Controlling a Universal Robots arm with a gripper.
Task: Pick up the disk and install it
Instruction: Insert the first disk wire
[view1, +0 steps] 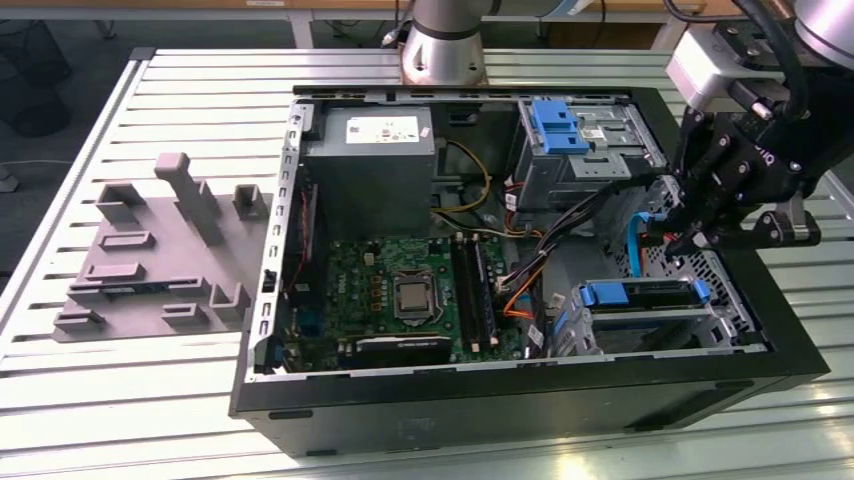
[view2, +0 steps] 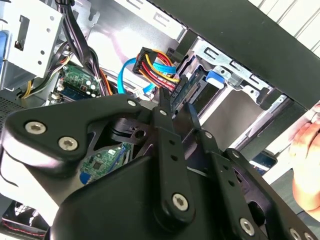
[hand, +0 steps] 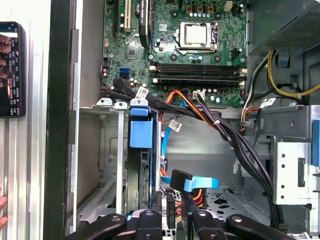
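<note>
The disk (view1: 641, 296) sits in the drive cage (view1: 661, 325) at the corner of the open computer case (view1: 534, 395) on the exterior view's right, standing on edge with its blue rail showing along the top. Its long axis runs roughly along the case's near wall, and in the first wrist view the disk (hand: 141, 165) is a dark slab under a blue tab, slotted between the cage's metal walls. The end effector (view1: 698, 238) hangs just beyond it, at the disk's connector end. In the second wrist view the end effector (view2: 176, 107) has its two fingers drawn close together, tips right at the bundle of red, yellow and blue cables (view2: 159, 67) lying loose beside the drive; whether they pinch anything, I cannot tell. The arm comes down steeply from the far right edge of the tabletop (view1: 160, 390), wrist angled into the case.
</note>
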